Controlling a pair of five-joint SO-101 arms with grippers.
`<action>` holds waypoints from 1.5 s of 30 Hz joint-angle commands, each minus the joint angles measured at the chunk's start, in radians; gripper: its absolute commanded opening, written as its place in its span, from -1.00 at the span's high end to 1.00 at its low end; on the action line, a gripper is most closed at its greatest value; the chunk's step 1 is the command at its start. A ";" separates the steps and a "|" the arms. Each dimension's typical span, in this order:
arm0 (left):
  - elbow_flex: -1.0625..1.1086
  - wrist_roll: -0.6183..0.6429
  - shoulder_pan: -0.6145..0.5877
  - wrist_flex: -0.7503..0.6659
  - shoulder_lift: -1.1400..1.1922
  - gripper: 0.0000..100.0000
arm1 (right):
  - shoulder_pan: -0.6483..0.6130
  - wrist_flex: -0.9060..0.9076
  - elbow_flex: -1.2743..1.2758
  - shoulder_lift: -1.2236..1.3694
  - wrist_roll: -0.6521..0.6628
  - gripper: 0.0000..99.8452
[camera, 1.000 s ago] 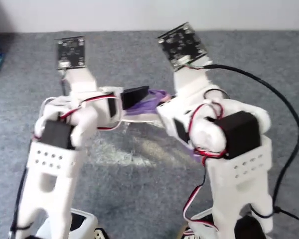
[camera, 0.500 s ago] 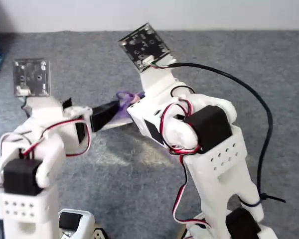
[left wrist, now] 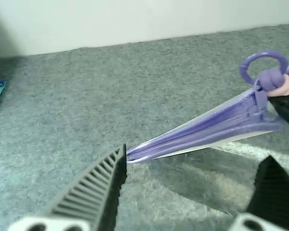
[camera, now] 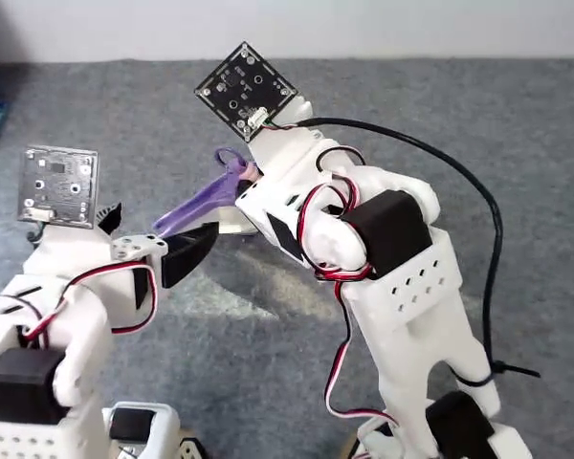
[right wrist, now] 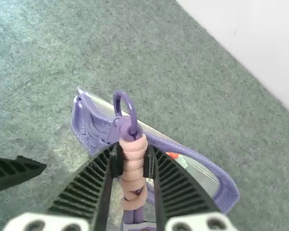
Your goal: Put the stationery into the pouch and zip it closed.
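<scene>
The pouch (camera: 196, 203) hangs tilted in the high view. Its far end is raised under the right arm (camera: 297, 206) and its near end points down at the left gripper (camera: 153, 234). A second ago both arms were bunched together and the left gripper had hold of the pouch. Since then the left arm has swung away and let go, so its jaws now stand wide with the pouch tip between them, and I cannot tell if the tip touches either one. The right arm has carried its end across and up off the grey carpet (camera: 459, 124). I judge that the zip stroke is only partway done.

The left wrist view shows the zip line, which the high view cannot. The left gripper (left wrist: 195, 163) is spread wide and the pouch (left wrist: 197, 132) runs away from it with the teeth looking shut along the whole visible length. At the far end are the ring (left wrist: 263, 65) and the pink pull tab (left wrist: 279, 84).

The right wrist view shows the grip itself. The right gripper (right wrist: 131, 154) is closed tight on the pull tab (right wrist: 133, 159), with the ring (right wrist: 124, 108) standing just past the fingertips. Below it the pouch (right wrist: 89, 125) sags. A speck of red shows through its clear side, which may be the stationery inside. One dark finger (right wrist: 12, 171) of the left gripper sits off to the side, apart from the pouch.
</scene>
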 commanded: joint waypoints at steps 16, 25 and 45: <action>0.323 -0.104 0.164 -0.397 -0.014 0.21 | -0.004 0.005 -0.009 0.021 0.204 0.98; 0.446 -0.109 0.212 -0.611 -0.014 0.21 | -0.004 0.007 -0.009 0.012 0.204 0.98; 0.466 -0.109 0.258 -0.626 -0.100 0.92 | 0.073 -0.005 -0.014 0.012 0.201 0.98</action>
